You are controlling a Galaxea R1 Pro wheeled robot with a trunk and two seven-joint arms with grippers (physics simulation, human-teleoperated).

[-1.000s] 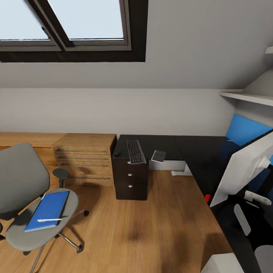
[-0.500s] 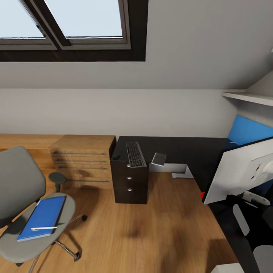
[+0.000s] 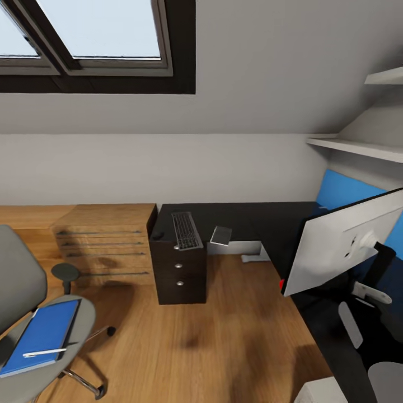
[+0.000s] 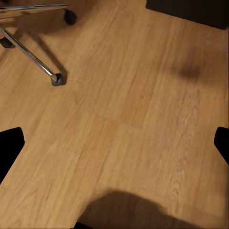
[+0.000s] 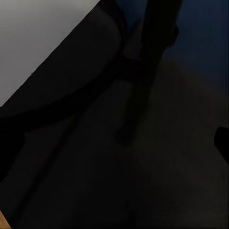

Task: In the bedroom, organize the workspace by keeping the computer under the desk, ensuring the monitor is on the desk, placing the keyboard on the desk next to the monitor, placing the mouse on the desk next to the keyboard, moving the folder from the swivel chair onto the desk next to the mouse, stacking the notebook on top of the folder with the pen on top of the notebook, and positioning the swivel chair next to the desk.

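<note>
The folder (image 3: 38,336) lies on the swivel chair (image 3: 25,291) seat with the pen (image 3: 43,353) across it, while keyboard (image 3: 186,230) and mouse (image 3: 158,235) sit at the desk's (image 3: 263,221) far end. Both claws look spread, holding nothing — only dark fingertips (image 4: 9,148) at the frame edges. The monitor (image 3: 341,243) leans near the desk edge — a careless arm swing could topple it.

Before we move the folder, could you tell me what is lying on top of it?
A white pen lies on the blue folder, which rests on the swivel chair seat. Whatever lies beneath the folder is covered.
</note>
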